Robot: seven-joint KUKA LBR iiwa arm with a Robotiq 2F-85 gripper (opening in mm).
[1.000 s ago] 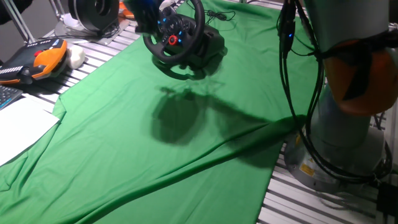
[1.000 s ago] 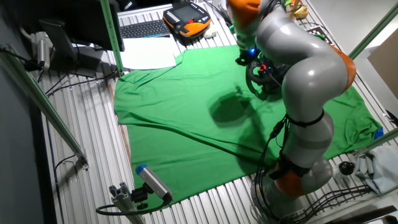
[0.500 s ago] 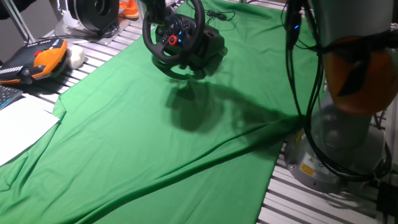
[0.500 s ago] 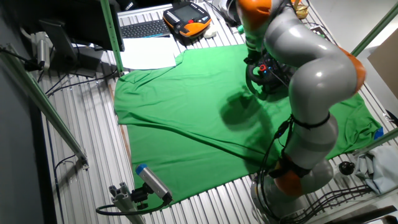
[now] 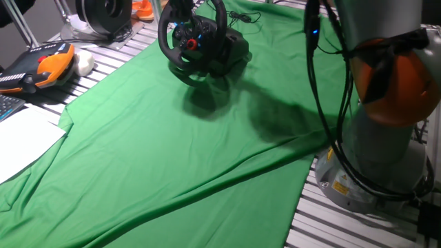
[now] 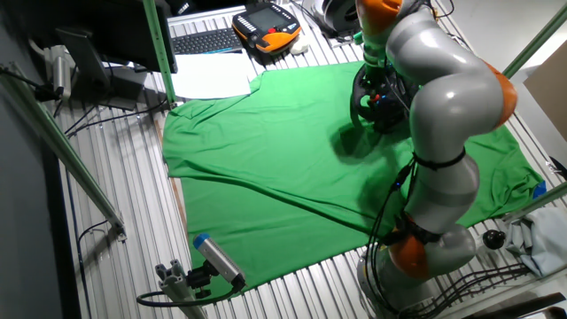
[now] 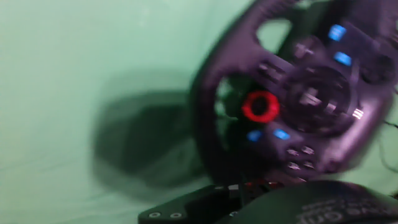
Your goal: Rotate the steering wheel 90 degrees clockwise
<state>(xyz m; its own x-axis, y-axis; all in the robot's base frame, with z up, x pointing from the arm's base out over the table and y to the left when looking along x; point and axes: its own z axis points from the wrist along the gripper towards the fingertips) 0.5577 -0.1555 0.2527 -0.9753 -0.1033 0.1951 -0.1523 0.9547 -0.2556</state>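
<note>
The black steering wheel [image 5: 193, 40] stands tilted on its black base at the far end of the green cloth [image 5: 172, 158], with its red and blue hub buttons lit. It also shows in the other fixed view [image 6: 376, 99], partly hidden by my arm. My gripper [image 5: 180, 8] is at the wheel's upper rim, cut off by the top of the frame. The blurred hand view shows the wheel [image 7: 208, 124] close up, with the red ring [image 7: 261, 106] on the hub. My fingers do not show clearly, so I cannot tell if they are open or shut.
A round black-and-silver drum-like object [image 5: 103, 15] stands far left of the wheel. An orange teach pendant [image 5: 43, 65] and white paper [image 5: 21, 141] lie at the left. The arm's base [image 5: 375, 162] stands at the right. A keyboard [image 6: 205, 40] lies beyond the cloth.
My gripper has moved a little sideways near the wheel's top rim. Its shadow on the cloth has slid toward the wheel. The wheel shows no clear turn.
</note>
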